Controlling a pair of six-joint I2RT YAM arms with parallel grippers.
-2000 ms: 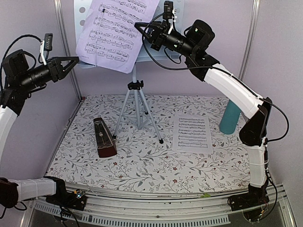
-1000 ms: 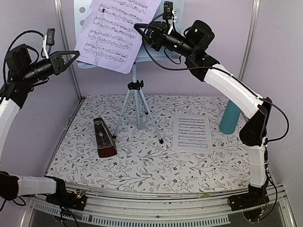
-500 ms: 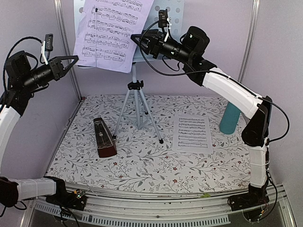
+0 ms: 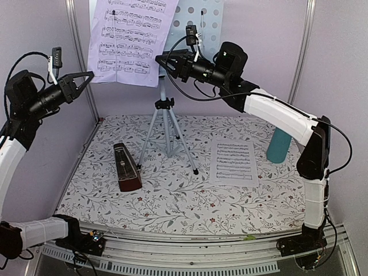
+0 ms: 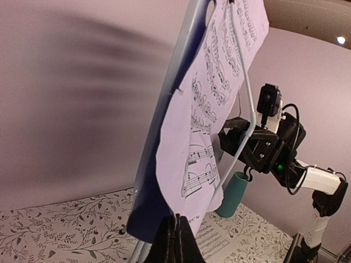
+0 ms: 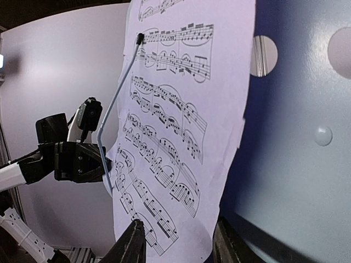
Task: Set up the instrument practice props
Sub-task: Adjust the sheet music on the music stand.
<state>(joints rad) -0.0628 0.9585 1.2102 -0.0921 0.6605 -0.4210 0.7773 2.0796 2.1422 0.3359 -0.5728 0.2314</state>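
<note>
On the stand (image 4: 202, 23), sheet music (image 4: 129, 40), lower edge inside right hand (image 4: 162, 61), fingers (image 6: 131, 245) parted

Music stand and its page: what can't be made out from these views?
- Music stand top rim: cut off by the frame edge in every view.
- Page on the stand: a thin rod runs down its front, but whether that alone holds it up is unclear.
- Right gripper: jaws open astride the page's bottom; contact unclear, as the right wrist view crops them.
- Teal cup: top hidden by the right arm, top external.

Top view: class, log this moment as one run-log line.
left gripper: shut | right gripper: open at sheet | sheet: on music stand | metronome: on table
</note>
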